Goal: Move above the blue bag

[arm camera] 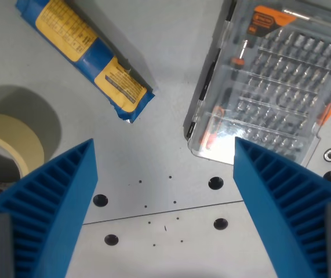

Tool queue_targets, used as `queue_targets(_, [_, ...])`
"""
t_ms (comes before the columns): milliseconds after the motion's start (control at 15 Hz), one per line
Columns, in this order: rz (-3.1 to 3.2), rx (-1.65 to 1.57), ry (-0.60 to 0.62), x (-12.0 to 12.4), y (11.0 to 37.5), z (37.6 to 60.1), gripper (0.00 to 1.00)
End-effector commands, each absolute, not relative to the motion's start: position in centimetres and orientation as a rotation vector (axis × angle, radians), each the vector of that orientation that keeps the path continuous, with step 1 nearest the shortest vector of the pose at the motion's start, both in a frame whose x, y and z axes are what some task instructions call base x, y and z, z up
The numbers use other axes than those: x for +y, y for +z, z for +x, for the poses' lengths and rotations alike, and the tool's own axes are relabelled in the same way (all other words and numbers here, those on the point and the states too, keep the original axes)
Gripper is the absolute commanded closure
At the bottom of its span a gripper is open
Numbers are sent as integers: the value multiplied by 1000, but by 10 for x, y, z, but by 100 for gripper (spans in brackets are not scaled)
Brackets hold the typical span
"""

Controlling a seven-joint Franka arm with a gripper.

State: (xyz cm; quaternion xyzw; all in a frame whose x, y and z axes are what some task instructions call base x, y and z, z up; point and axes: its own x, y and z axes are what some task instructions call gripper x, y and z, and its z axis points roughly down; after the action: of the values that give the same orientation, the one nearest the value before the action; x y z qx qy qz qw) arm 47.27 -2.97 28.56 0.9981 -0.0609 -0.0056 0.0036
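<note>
Hovering over bare grey bench [165,104], claw [165,174] spread wide, nothing between its ribbed blue fingers [55,202]. Blue bag [84,55], yellow-labelled, lies diagonal at the wrist view's far left, well off centre. Clear drill-bit case [269,75] sits far right; masking tape roll [11,145] at near left. Judgement: shift far and left until the bag centres between the fingers; hold height, staying clear of the tape.
</note>
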Motion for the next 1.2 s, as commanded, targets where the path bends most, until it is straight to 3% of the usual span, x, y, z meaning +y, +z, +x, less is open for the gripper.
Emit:
queue_targets(67, [3133, -24, 8, -27, 280, 476, 0])
queue_targets(1200, [3070, 595, -8, 5, 227, 495, 0])
